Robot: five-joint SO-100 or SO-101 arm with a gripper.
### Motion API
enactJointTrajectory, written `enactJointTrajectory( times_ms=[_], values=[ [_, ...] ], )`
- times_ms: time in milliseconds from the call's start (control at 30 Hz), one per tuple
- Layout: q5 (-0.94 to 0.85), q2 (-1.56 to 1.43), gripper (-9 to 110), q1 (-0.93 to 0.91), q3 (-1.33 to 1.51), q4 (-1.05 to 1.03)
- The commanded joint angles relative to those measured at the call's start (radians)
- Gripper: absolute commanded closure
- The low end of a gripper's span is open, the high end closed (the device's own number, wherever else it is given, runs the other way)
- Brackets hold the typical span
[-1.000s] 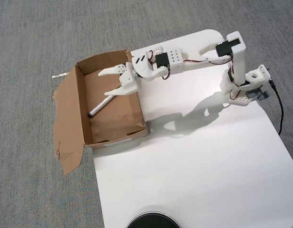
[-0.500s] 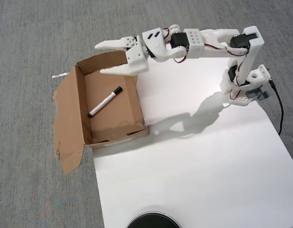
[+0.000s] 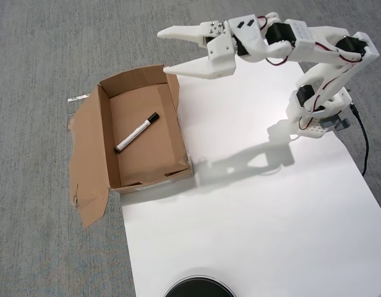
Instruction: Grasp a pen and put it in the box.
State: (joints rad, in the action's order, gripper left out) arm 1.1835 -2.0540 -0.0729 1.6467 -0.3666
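In the overhead view the white pen (image 3: 136, 133) with a black cap lies diagonally on the floor of the brown cardboard box (image 3: 177, 124), cap toward the upper right. The box has a wide flap (image 3: 86, 167) folded out to its left. My white gripper (image 3: 162, 52) is open and empty, held above and just right of the box's far right corner, fingers pointing left. Nothing is between the fingers.
The box stands on the far left corner of a white table top. The arm's base (image 3: 320, 117) sits on the table's right side, with a black cable (image 3: 362, 142) beside it. A dark round object (image 3: 198, 288) shows at the bottom edge.
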Motion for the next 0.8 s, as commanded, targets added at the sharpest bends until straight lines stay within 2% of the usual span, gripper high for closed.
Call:
enactJointTrajectory(
  times_ms=[0, 767],
  values=[
    [-0.008, -0.17, 78, -0.002, 0.131, 0.0],
    [-0.008, -1.066, 78, 0.005, 1.056, 0.003]
  ],
)
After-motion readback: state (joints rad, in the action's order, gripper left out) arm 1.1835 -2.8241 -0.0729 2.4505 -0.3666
